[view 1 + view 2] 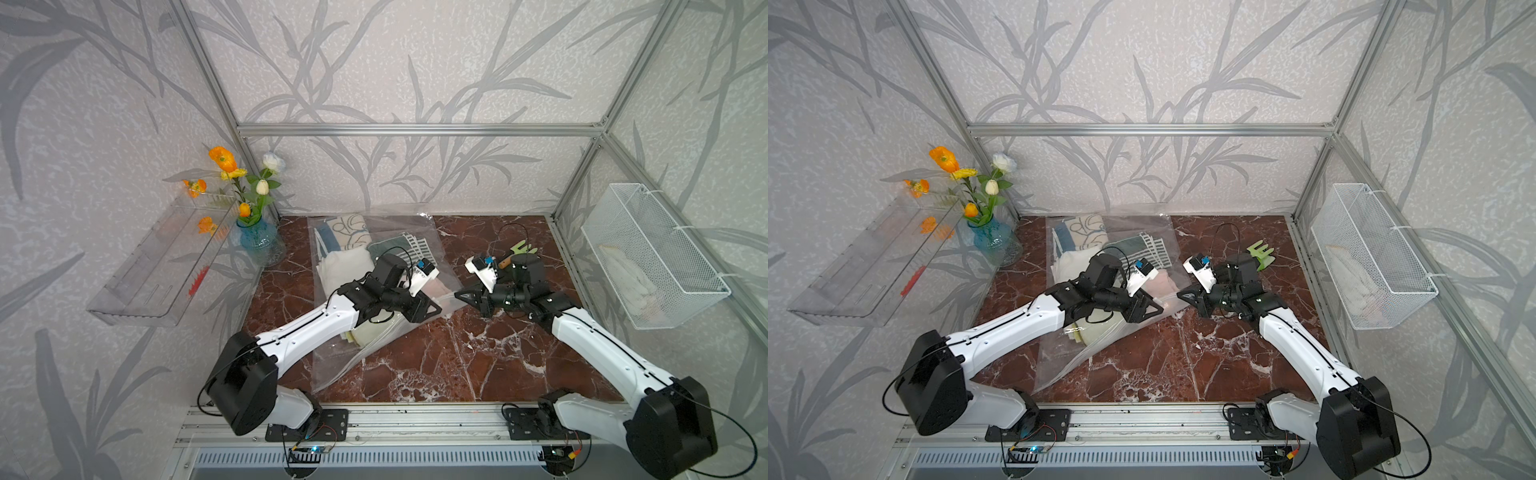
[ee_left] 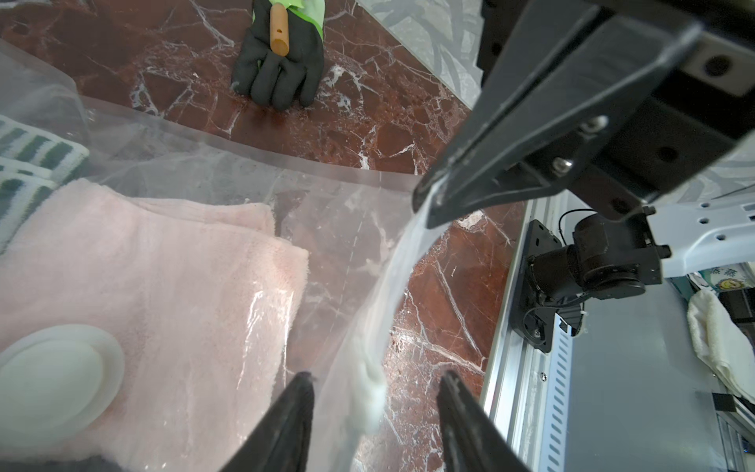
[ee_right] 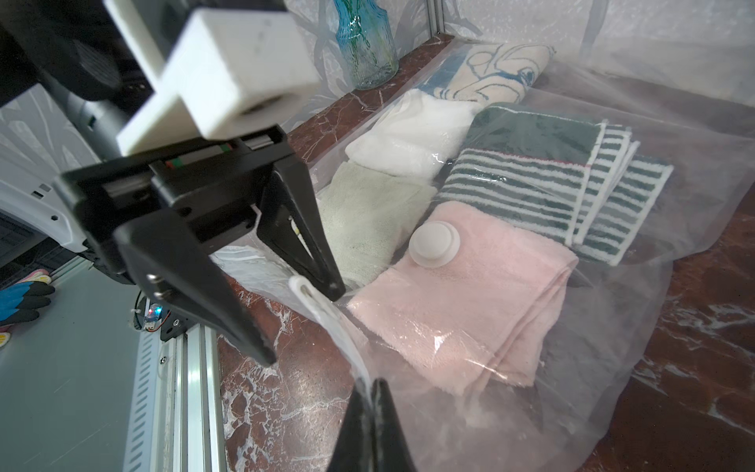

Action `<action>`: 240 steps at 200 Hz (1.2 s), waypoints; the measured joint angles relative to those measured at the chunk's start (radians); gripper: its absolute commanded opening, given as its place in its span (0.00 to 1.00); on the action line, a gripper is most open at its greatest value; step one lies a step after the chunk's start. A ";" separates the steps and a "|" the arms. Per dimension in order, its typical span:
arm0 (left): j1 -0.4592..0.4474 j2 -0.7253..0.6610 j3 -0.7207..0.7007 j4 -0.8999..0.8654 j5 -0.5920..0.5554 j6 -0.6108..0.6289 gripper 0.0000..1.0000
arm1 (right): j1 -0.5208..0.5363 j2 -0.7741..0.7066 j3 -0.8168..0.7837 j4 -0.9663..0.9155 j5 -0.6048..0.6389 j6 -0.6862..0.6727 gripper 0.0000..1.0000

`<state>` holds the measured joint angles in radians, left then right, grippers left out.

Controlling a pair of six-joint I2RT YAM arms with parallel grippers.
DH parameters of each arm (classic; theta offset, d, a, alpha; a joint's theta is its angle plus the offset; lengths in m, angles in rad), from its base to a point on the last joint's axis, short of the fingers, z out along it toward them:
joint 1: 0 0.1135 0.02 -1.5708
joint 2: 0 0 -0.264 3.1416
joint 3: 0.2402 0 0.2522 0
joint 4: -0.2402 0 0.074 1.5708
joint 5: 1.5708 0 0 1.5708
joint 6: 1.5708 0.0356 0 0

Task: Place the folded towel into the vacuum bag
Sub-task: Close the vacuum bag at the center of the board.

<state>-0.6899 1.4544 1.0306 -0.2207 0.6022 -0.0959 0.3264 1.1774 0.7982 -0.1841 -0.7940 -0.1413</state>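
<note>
The vacuum bag [image 1: 349, 365] [image 1: 1059, 365] lies clear and crinkly on the marble table, with several folded towels inside it. A pink folded towel [image 3: 470, 302] [image 2: 163, 286] sits inside near the bag's mouth, under the white round valve [image 3: 434, 244] [image 2: 57, 380]. My right gripper [image 3: 374, 384] [image 1: 459, 296] is shut on the bag's white zip-seal strip [image 3: 327, 314] and holds it off the table. My left gripper [image 2: 376, 376] [image 1: 436, 309] is open. The strip [image 2: 392, 286] runs loose between its fingers, nearer one finger.
A black glove with a green cuff [image 2: 282, 69] lies behind the right arm with a wooden peg on it. A blue glass vase of flowers [image 1: 257, 241] stands at the back left. A clear shelf [image 1: 166, 266] and a wire basket [image 1: 652, 257] hang on the side walls.
</note>
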 measured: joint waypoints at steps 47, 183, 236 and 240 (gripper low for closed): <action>0.001 0.034 0.030 -0.003 -0.007 0.016 0.24 | 0.000 0.000 0.000 -0.001 0.000 -0.005 0.00; -0.002 0.031 0.055 -0.125 -0.026 0.114 0.09 | 0.002 -0.012 -0.019 -0.004 0.022 0.019 0.00; -0.003 0.016 0.069 -0.235 -0.064 0.174 0.09 | 0.002 -0.028 -0.031 -0.010 0.053 0.026 0.00; -0.003 0.015 0.071 -0.242 -0.067 0.175 0.09 | 0.002 -0.029 -0.031 -0.010 0.054 0.026 0.00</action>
<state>-0.6930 1.4696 1.1011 -0.4625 0.5354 0.0795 0.3283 1.1488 0.7670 -0.1936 -0.7403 -0.1154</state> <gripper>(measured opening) 0.099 0.047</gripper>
